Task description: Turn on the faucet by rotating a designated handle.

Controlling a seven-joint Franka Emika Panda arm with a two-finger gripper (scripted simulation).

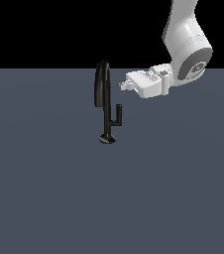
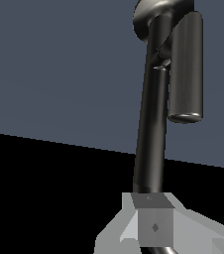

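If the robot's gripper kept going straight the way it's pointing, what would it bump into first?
Probably the faucet: the gripper points toward the exterior view's left at the arched spout, above the handle. Depth is hard to judge, so it might slip past.

The arm (image 1: 183, 30) is glossy white with rounded, bulging links and a grey circular cap on its wrist joint. A boxy white gripper (image 1: 121, 85) ends it, its short fingers (image 2: 153, 225) pale grey and blocky.
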